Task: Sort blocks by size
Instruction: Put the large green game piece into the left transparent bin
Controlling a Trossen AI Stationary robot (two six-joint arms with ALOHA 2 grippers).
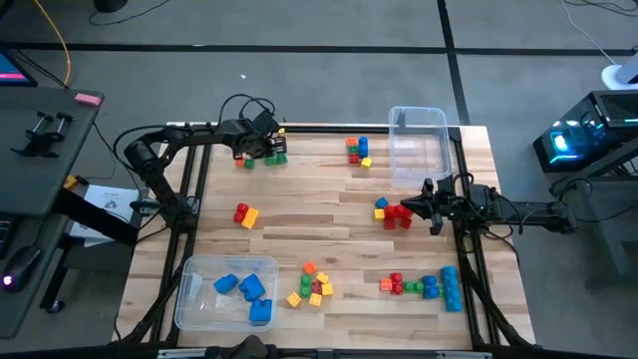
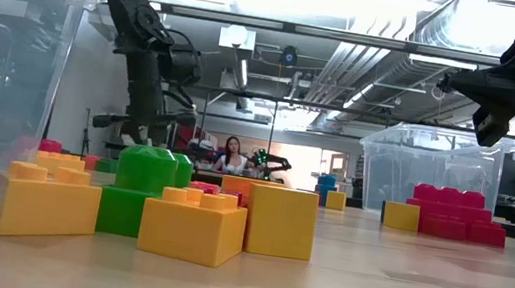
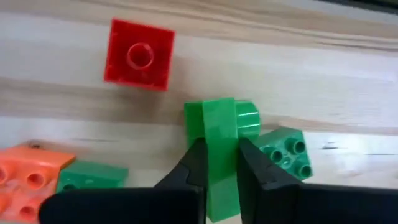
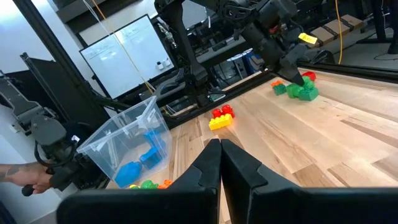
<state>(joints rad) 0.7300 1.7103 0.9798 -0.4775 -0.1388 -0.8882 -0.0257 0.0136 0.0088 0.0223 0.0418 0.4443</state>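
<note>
- Left gripper (image 3: 217,158) is down at the far-left edge of the table (image 1: 329,214), fingers clamped on a green block (image 3: 219,134), pinching its sides.
- Right around that grip: a red block (image 3: 139,55) sits apart on the wood, a second green block (image 3: 286,149) touches the held one, and an orange block (image 3: 28,180) lies with another green piece beside it.
- Right gripper (image 4: 220,155) hangs above the table's right side, fingers pressed together, nothing in them.
- Just beside it, in the high view, a red cluster (image 1: 399,214) with a yellow and a blue piece.
- Near-left clear bin (image 1: 194,269) holds 3 blue blocks (image 1: 249,294).
- Far-right clear bin (image 1: 439,125) stands near a small mixed group (image 1: 357,150).
- A red and yellow pair (image 1: 244,214) lies mid-left.
- A yellow, orange and green pile (image 1: 311,286) sits near the front centre.
- A blue stack (image 1: 449,289) with red and green bits is at the near right.
</note>
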